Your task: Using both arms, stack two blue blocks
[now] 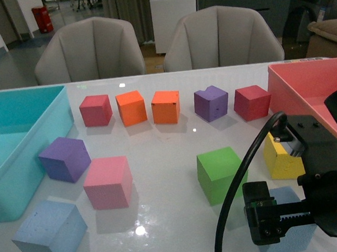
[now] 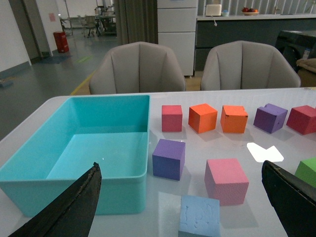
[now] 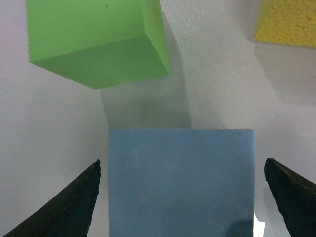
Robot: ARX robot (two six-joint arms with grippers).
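Observation:
One pale blue block (image 1: 48, 232) lies at the table's front left. It also shows in the left wrist view (image 2: 199, 216), low between the fingers of my open left gripper (image 2: 180, 164), which hangs above and short of it. The left arm is out of the front view. The second blue block (image 1: 288, 198) lies at the front right, partly hidden by my black right arm. In the right wrist view this block (image 3: 180, 182) sits between the spread fingers of my open right gripper (image 3: 182, 161), with a gap on each side. In the front view the right gripper (image 1: 271, 223) is low over it.
A teal bin (image 1: 14, 116) stands at the left and a pink bin (image 1: 306, 84) at the right. A row of red, orange, orange, purple and red cubes crosses the back. A purple cube (image 1: 65, 158), pink cube (image 1: 108, 182), green cube (image 1: 220, 173) and yellow cube (image 1: 282, 158) lie nearer.

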